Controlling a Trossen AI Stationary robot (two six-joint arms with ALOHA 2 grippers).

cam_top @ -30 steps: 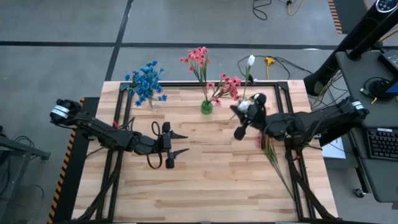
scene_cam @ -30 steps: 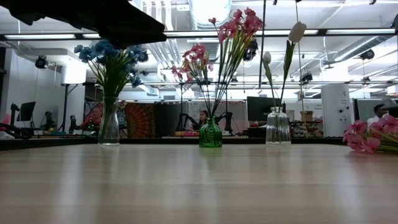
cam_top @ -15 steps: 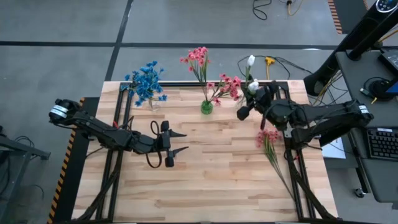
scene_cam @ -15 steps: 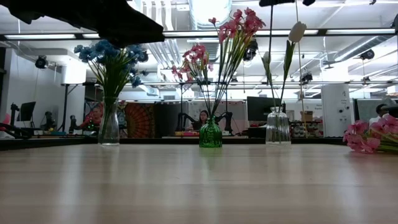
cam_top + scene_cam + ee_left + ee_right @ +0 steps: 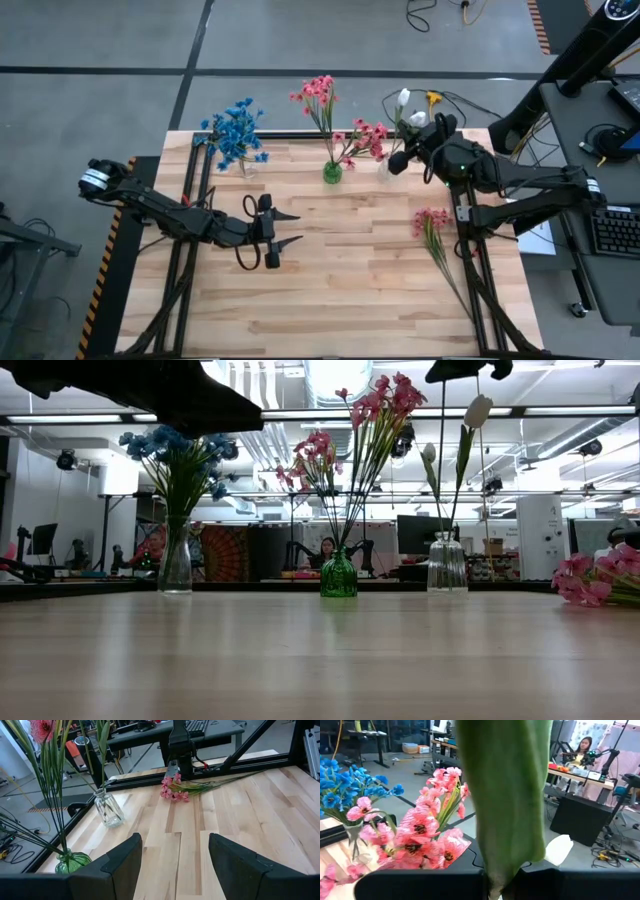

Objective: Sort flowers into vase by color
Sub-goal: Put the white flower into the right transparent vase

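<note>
The pale wooden table point(image 5: 330, 290) carries three vases along its far edge. A green vase point(image 5: 332, 172) stands in the middle, a clear vase point(image 5: 243, 167) left of it, another clear vase point(image 5: 385, 170) just right. A loose pink flower sprig point(image 5: 432, 228) lies flat on the boards, nearer than the green vase and to its right.

A: Floor point(image 5: 100, 40) around the table is grey concrete, dark seams crossing the upper frame. Cables point(image 5: 425, 12) lie loose at top centre.

B: Desk point(image 5: 600, 230) with a keyboard point(image 5: 612, 232) at right edge. Low view: long ceiling light strips point(image 5: 300, 415), pale ducts point(image 5: 270, 445), a monitor point(image 5: 420, 532) at mid-right, a seated person point(image 5: 327, 550) in the centre distance.
</note>
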